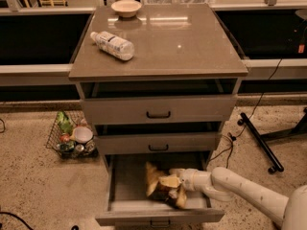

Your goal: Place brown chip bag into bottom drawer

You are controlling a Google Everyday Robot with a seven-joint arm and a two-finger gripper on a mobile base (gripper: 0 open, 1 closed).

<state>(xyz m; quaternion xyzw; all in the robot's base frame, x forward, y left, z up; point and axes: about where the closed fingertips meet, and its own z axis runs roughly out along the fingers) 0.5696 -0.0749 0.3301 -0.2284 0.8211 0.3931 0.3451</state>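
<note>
The bottom drawer (124,195) is pulled out, the lowest of three grey drawers, with a dark bar handle on its front. The brown chip bag (160,188) lies inside it, right of the middle, with pale yellow ends and a dark middle. My gripper (173,181) reaches into the drawer from the right on a white arm and sits right against the bag's right end.
A clear plastic bottle (112,44) with a white label lies on the cabinet top, with a bowl (126,7) behind it. A wire basket (72,137) of items sits on the floor at the left. A black stand base (259,140) and cables lie at the right.
</note>
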